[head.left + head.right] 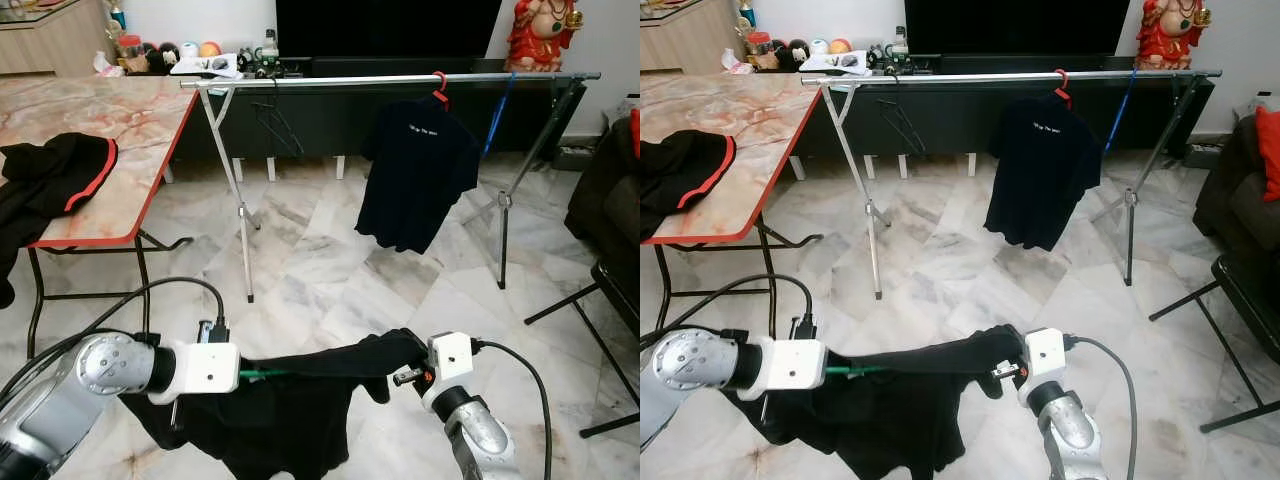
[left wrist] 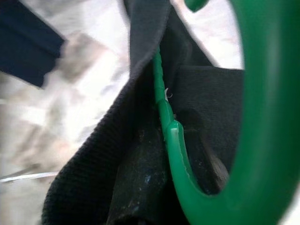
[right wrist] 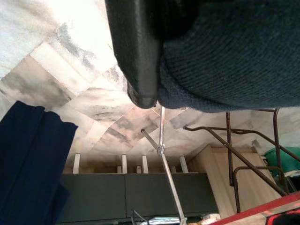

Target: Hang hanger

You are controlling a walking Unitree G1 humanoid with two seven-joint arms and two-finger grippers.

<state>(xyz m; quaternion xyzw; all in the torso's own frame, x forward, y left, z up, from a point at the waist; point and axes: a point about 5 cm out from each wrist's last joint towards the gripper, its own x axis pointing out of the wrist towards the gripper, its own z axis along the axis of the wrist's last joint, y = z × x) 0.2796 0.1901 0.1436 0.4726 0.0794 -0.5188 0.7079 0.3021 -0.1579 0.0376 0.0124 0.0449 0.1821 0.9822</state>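
A marble-topped bench point(image 1: 110, 130) stands at the left with a black, red-trimmed garment point(image 1: 55, 175) lying on its near end.

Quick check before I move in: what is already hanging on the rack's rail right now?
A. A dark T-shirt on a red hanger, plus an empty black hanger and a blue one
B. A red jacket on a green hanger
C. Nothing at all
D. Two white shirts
A: the dark T-shirt hangs from a red hanger on the rail, with an empty black hanger and a blue hanger beside it.
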